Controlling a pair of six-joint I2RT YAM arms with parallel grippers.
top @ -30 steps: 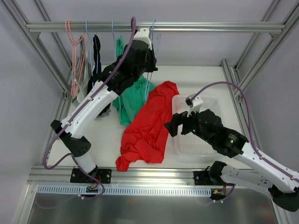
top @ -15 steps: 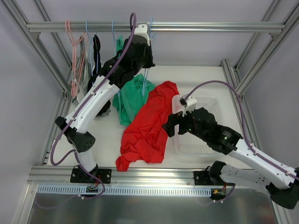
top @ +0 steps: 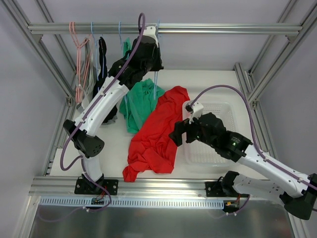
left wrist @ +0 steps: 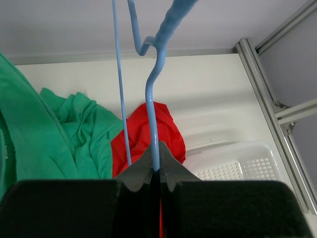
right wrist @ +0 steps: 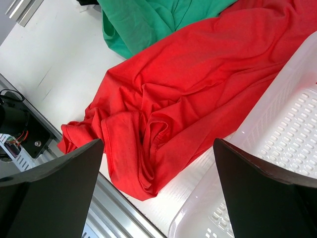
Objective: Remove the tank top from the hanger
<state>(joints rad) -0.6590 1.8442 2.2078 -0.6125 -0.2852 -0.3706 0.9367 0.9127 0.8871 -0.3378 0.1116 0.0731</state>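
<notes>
Left wrist view: left fingers [left wrist: 137, 172] pinch blue hanger [left wrist: 153, 114], hold steady; right fingers [right wrist: 49, 186] spread wide, red tank top [right wrist: 198, 84] already off.

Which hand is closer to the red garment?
Right. The right hand hangs open just above the edge of the red garment; the left hand is up near the rail, shut on the blue hanger.

Left wrist view's top edge cuts off the blue hanger [left wrist: 152, 134].
</notes>
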